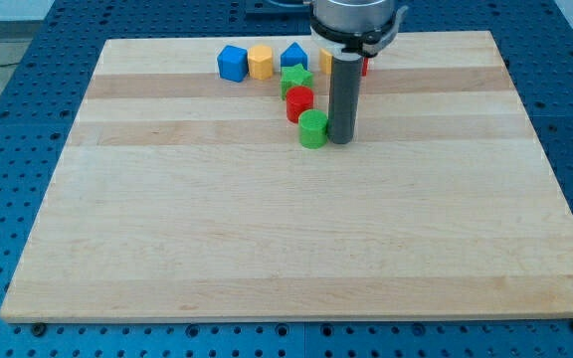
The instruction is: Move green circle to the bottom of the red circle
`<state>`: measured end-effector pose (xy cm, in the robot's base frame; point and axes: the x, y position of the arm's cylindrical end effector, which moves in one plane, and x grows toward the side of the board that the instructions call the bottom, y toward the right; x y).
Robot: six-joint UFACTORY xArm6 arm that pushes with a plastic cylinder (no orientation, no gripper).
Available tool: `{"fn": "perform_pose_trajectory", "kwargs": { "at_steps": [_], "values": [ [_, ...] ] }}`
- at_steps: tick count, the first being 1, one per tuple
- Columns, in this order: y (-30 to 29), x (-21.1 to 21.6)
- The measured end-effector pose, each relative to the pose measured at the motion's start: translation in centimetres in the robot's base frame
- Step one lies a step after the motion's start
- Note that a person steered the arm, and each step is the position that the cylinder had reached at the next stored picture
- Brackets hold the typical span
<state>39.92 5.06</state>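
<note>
The green circle sits on the wooden board just below and slightly right of the red circle, the two touching or nearly so. My tip rests on the board right beside the green circle, on its right, touching or almost touching it. The rod rises straight up from there toward the view's top.
A green star lies just above the red circle. Along the board's top edge are a blue block, a yellow block and a blue block. A yellow block and a red block are partly hidden behind the rod.
</note>
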Motion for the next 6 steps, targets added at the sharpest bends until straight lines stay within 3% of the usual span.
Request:
{"fn": "perform_pose_trajectory", "kwargs": {
  "at_steps": [6],
  "values": [
    [-1.23,-0.01]
  ]
}}
